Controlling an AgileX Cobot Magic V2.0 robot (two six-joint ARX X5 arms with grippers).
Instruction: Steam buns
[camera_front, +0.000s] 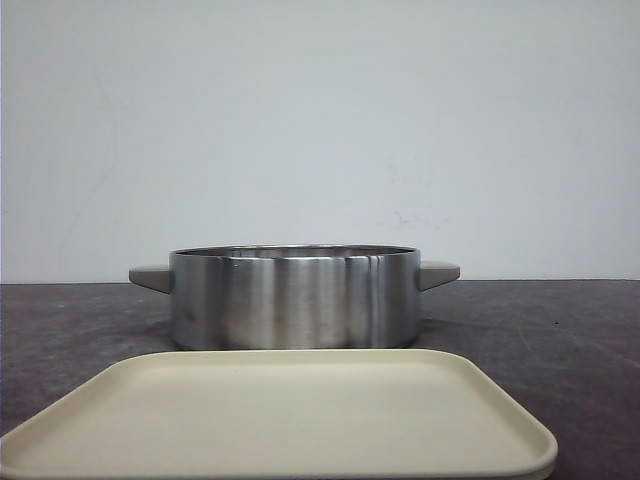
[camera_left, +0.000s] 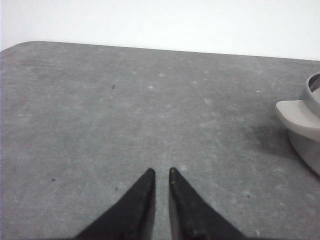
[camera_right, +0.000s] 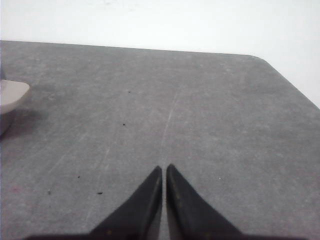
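Observation:
No buns show in any view. A round steel pot (camera_front: 294, 298) with beige side handles stands at the table's middle; its inside is hidden from the low front view. My left gripper (camera_left: 161, 171) hovers over bare grey table to the left of the pot, one pot handle (camera_left: 296, 113) at the frame's edge; its black fingers are shut with only a thin slit between them and hold nothing. My right gripper (camera_right: 164, 167) is over bare table on the pot's other side, near the other pot handle (camera_right: 13, 93), fingers shut and holding nothing. Neither gripper appears in the front view.
A flat beige tray (camera_front: 280, 415) with rounded corners lies in front of the pot, nearest the camera. The dark grey table (camera_front: 560, 330) ends at a white wall behind. A rounded table corner (camera_right: 260, 59) shows in the right wrist view.

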